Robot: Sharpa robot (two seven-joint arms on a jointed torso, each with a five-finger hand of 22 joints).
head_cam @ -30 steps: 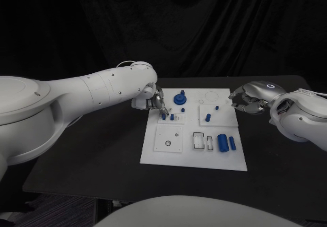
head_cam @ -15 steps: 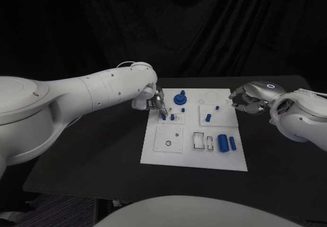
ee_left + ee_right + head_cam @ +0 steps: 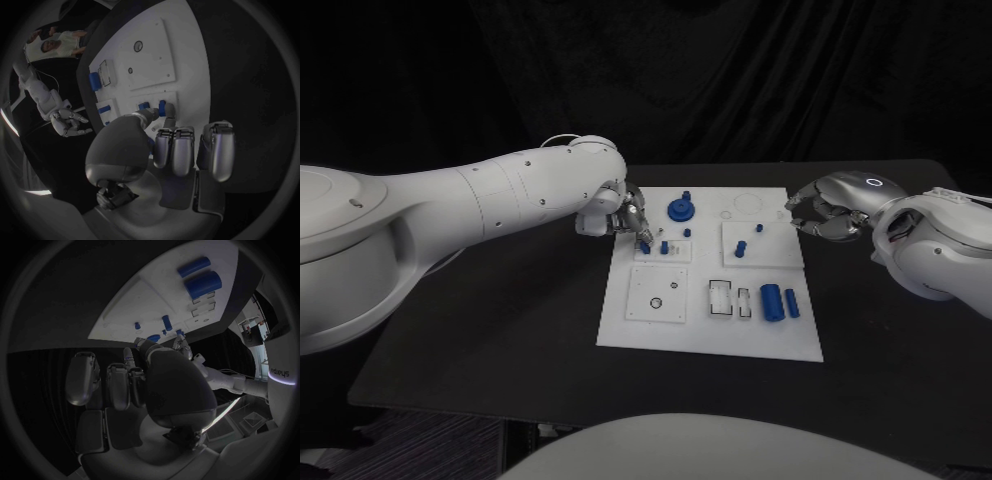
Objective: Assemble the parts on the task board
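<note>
Across the black desk (image 3: 488, 330) you had the white task board (image 3: 711, 335) lying flat in the middle, with both arms reaching in from either side.

Your left robot hand (image 3: 629, 215) was at the board's far left corner, fingertips down over a small square plate (image 3: 664, 249) that carried short blue pegs. From the left wrist view, its thumb and a finger looked closed round one upright blue peg (image 3: 162, 107), so I judged it was holding that peg at or just above its socket; whether the peg was already seated, I could not tell.

Your right robot hand (image 3: 822, 215) was beside the board's right edge, near the far corner, fingers curled inward with nothing in them, not touching any part.

Smaller things on the board: a blue knob-shaped part (image 3: 681, 208) stood near the far edge, two blue cylinders (image 3: 779, 300) lay side by side toward the right, and a second square plate (image 3: 744, 243) held two small blue pieces.

What could have gone wrong from there: the peg was pinched by fingertips alone, so a slight tilt could have jammed it at the hole's mouth, or it could have slipped out. The neighbouring peg stood just beside it, and a sideways nudge could have knocked it. Pressing hard off-centre might also have shifted the board.
</note>
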